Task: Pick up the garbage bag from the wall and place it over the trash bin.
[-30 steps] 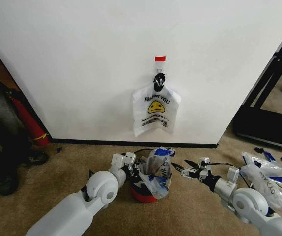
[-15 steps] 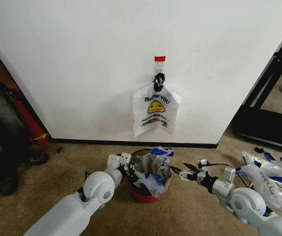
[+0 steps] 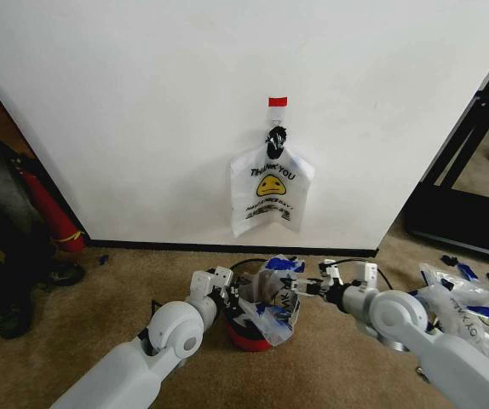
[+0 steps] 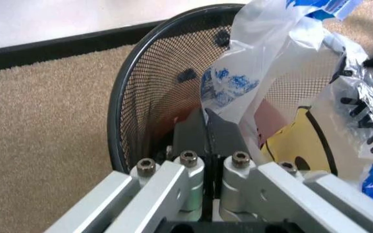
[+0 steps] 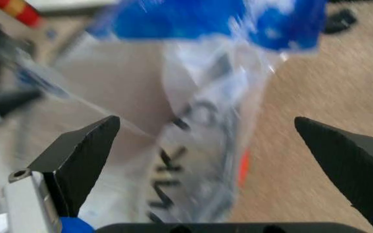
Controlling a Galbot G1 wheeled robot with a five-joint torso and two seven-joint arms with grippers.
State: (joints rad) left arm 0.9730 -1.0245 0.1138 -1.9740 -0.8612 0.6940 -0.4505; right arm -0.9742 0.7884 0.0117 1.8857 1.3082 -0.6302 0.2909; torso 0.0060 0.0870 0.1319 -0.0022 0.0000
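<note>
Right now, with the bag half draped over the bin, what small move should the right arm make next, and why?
Probably ease the right gripper forward and close on the garbage bag's loose side. Its jaws stand open with the bag's printed plastic between them, while the left gripper is shut on the bag at the trash bin's rim, so the far edge looks unstretched.

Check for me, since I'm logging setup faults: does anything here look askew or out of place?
Yes. The garbage bag sits bunched and lopsided on the trash bin, leaving part of the rim bare. The left gripper pinches its edge; the right gripper is open beside it.
</note>
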